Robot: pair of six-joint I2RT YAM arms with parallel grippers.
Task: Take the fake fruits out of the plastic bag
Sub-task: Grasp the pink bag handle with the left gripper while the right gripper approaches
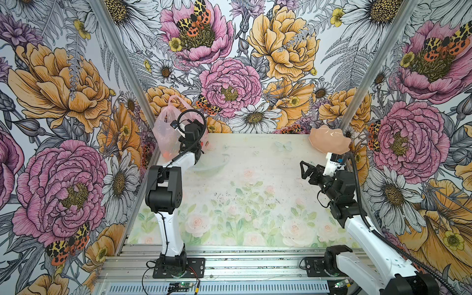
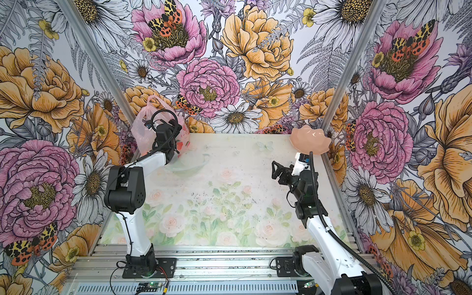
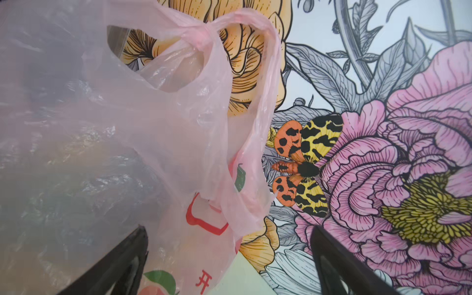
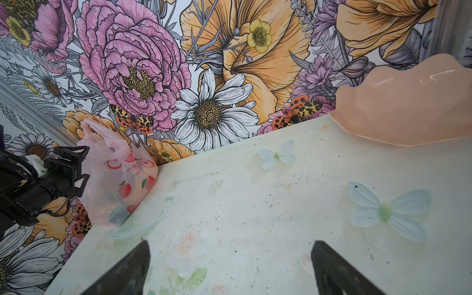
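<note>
Bag (image 1: 166, 132) upright, 11 o'clock corner of surface (image 1: 255, 178), wall-propped; fruits (image 4: 116, 215) inside. Left claw (image 3: 229, 229) released, nosing bag side, likely for handle. Right claw (image 1: 304, 169) released, empty, 3 o'clock.

mid-table (image 1: 255, 194) bare; corners occupied

Your pink bag (image 1: 164, 131) stands upright, with the fruits inside it.
You see it at the far left corner of the table (image 1: 255, 166), thin and see-through, crinkled, with red fruit prints and red characters on its side. Its two loop handles (image 3: 268, 76) rise slack above it. The fruits (image 4: 117, 215) show only as dim dark, yellowish and orange shapes low inside the film; you cannot tell which is which.
</note>
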